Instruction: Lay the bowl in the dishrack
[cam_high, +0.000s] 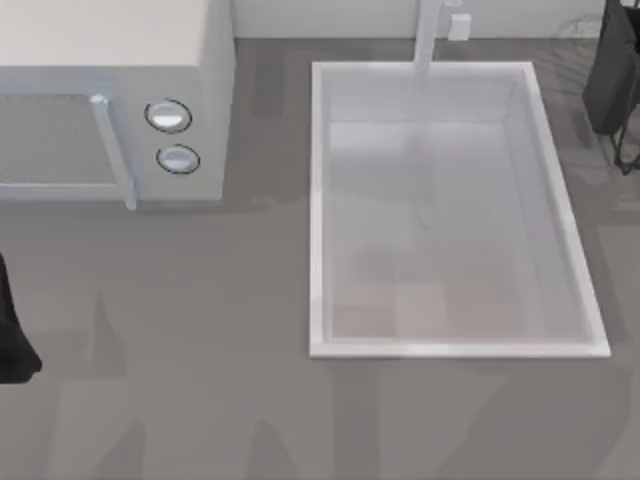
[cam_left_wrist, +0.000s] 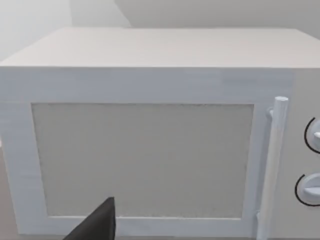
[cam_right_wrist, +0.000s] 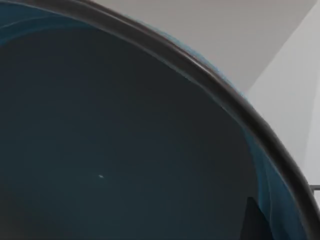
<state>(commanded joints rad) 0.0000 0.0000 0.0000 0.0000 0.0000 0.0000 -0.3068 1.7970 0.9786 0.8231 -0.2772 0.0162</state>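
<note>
While the grey table (cam_high: 200, 330) carries one white microwave (cam_high: 110, 100) at upper left w/ two knobs (cam_high: 168, 116) & one white sink (cam_high: 318, 200) at centre-right, the dark dishrack (cam_high: 612, 70) sits at the top right edge. Right wrist view: one bowl (cam_right_wrist: 110, 150), teal w/ dark rim, very close to the cam; right gripper's grip can't be told. Left arm (cam_high: 12, 330) at left edge, facing the microwave; its grip can't be told either.
</note>
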